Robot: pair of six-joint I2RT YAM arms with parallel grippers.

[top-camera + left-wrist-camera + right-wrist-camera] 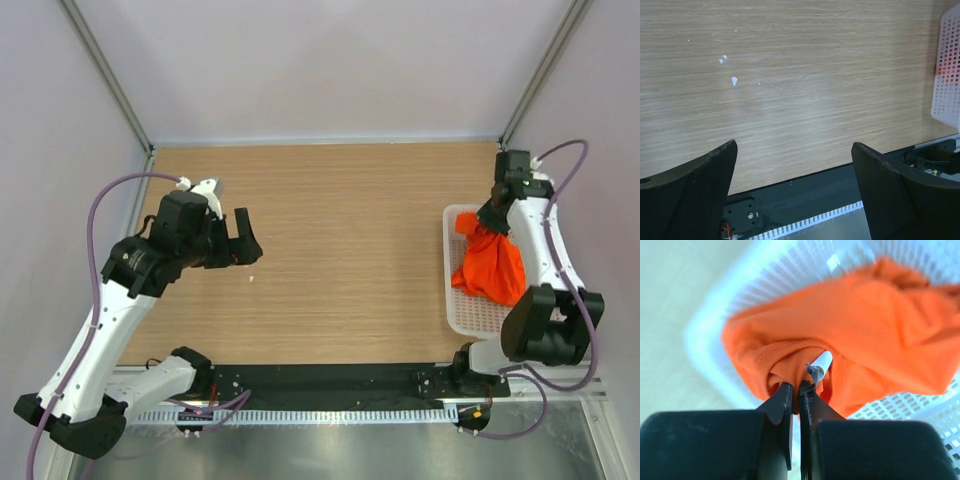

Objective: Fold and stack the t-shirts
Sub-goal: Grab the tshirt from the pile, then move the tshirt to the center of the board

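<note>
One bright orange-red t-shirt (492, 266) hangs bunched over the white lattice basket (462, 310) at the table's right edge. My right gripper (492, 219) is shut on a fold of the t-shirt (860, 335) near its collar seam and holds it lifted above the basket (785, 265); a small white tag shows beside the fingertips (785, 396). My left gripper (245, 240) is open and empty, above the bare wooden table at the left. In the left wrist view its fingers (700, 190) stand wide apart over the table's near edge.
The wooden table (340, 250) has a few small white specks (734, 80) left of centre. A black mounting strip (330, 380) runs along the near edge. Grey walls enclose the back and both sides. The basket's corner shows in the left wrist view (947, 75).
</note>
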